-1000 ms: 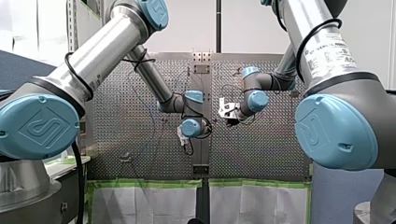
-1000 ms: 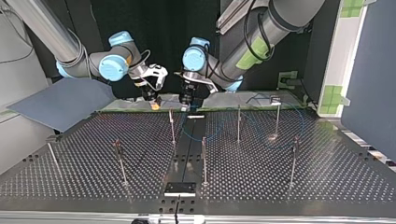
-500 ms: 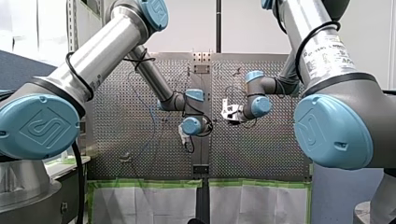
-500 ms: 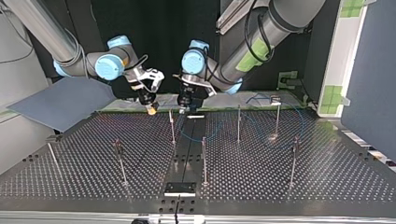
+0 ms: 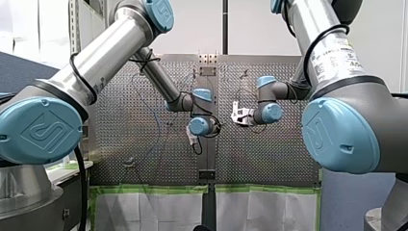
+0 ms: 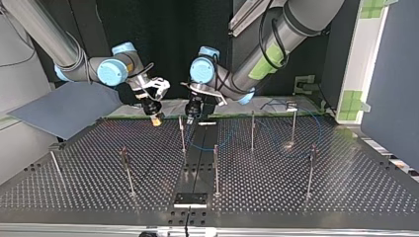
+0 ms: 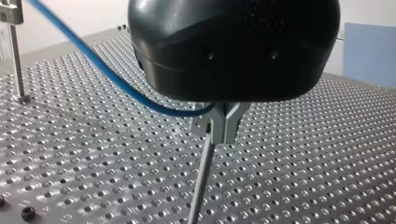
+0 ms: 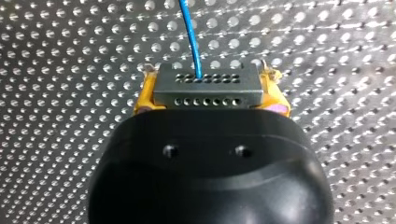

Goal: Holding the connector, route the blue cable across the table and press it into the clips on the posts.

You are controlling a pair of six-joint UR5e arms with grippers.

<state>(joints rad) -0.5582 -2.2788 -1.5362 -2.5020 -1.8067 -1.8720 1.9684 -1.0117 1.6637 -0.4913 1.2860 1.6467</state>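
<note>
My right gripper [image 6: 157, 119] is clenched on the connector [image 8: 207, 84]. The yellow pads [image 8: 145, 95] squeeze its two ends, and the cable [image 7: 100, 65] runs out of its far face. I take the clip [image 7: 223, 125] on its post [image 7: 201, 182] as my landmark. In the top view the connector hangs near the clip, on its left and above the table [image 7: 303, 163]. My left gripper [image 6: 192, 112] hangs just over the clip, slightly to its right in that view. Its own body hides its tip, so I cannot tell whether it grips anything. The cable comes in from one side of the clip, dips under my left gripper and reaches the clip's fork. I cannot tell whether it already sits in the fork or only touches a prong.

I judge the step in hand to be seating the cable in this clip. To do it well, I should hold the connector firm and level with the clip's mouth, so the cable lies straight across the fork rather than at a slant. Then my left gripper should press down right beside the clip (a push further off would only bow the cable). The post looks thin, so the force should go straight down along it, not sideways.
</note>
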